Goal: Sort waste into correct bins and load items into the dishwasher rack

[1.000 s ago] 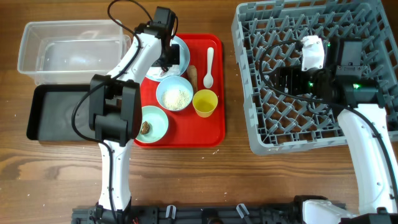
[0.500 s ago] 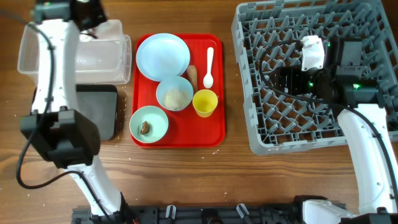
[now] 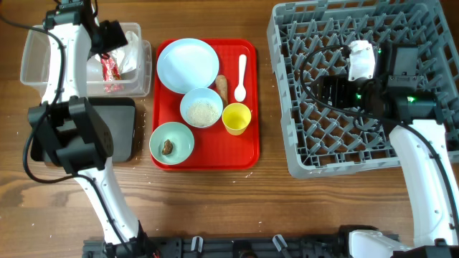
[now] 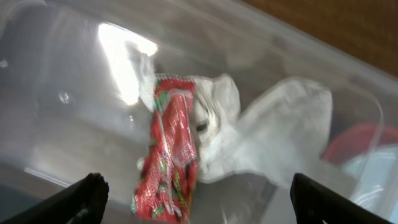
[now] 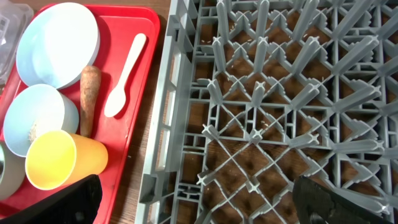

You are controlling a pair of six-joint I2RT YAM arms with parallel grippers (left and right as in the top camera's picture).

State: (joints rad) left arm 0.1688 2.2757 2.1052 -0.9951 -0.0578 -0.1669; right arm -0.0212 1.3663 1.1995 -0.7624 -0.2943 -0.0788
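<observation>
My left gripper (image 3: 107, 36) hangs open over the clear tub (image 3: 32, 68). Below its spread fingers (image 4: 84, 199), the red wrapper (image 4: 171, 155) (image 3: 111, 72) and crumpled white tissue (image 4: 273, 137) (image 3: 129, 61) are inside the tub, touching neither finger. On the red tray (image 3: 244, 154) sit the pale plate (image 3: 188, 64), white bowl of rice (image 3: 201, 109), green bowl (image 3: 172, 142) with a brown lump (image 3: 167, 146), yellow cup (image 3: 237, 118), spoon (image 3: 241, 75) and carrot piece (image 3: 222, 87). My right gripper (image 5: 199, 202) is open and empty above the grey rack (image 5: 280, 93) (image 3: 344, 143).
The black tray (image 3: 122, 132) lies in front of the clear tub, partly hidden by the left arm. The red tray sits between the bins and the rack, whose near wall (image 5: 161, 124) rises just right of the tray's edge.
The left arm swung from the plate on the red tray to the clear tub and opened. The wrapper and tissue now lie in the tub. The right arm has not moved.
</observation>
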